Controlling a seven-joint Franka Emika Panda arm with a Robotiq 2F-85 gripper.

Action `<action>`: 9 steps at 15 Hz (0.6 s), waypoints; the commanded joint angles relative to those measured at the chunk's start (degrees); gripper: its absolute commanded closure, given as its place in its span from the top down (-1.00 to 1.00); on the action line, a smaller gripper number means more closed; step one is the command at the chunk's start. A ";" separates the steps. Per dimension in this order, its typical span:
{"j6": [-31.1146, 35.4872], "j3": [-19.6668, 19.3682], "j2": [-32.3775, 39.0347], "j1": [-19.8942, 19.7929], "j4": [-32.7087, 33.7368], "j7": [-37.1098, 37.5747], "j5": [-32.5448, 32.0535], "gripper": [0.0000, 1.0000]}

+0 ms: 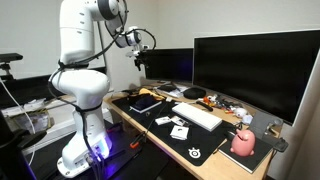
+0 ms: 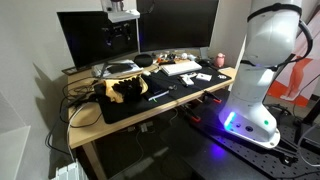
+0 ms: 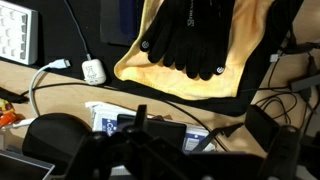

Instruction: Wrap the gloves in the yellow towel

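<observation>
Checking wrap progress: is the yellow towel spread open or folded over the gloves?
Spread open: in the wrist view the yellow towel lies under the black gloves, which sit uncovered on top.

You get soft, even room light in both exterior views, though both pictures are small and coarse. The monitors read flat black, and deep shadow lies under the desk. A blue-violet glow shines at the robot's base and spills on the black tabletop under it (stronger from this side). In the wrist view the towel is bright, the gloves lose detail, and the gripper is a dark blur.
</observation>
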 commanded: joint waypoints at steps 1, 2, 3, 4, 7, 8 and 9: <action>-0.14 -0.94 -0.01 0.91 0.13 -0.17 0.25 1.00; -0.14 -0.94 -0.02 0.91 0.14 -0.17 0.25 1.00; -0.34 -1.13 0.29 0.87 0.53 0.98 0.47 1.00; -1.03 -1.14 1.19 0.96 1.11 1.94 1.26 1.00; -0.47 -1.17 3.58 1.69 0.84 4.33 3.24 1.00; 0.01 -1.14 4.60 2.01 0.71 4.88 3.94 1.00; 0.61 -1.19 5.55 2.43 0.62 5.69 4.20 1.00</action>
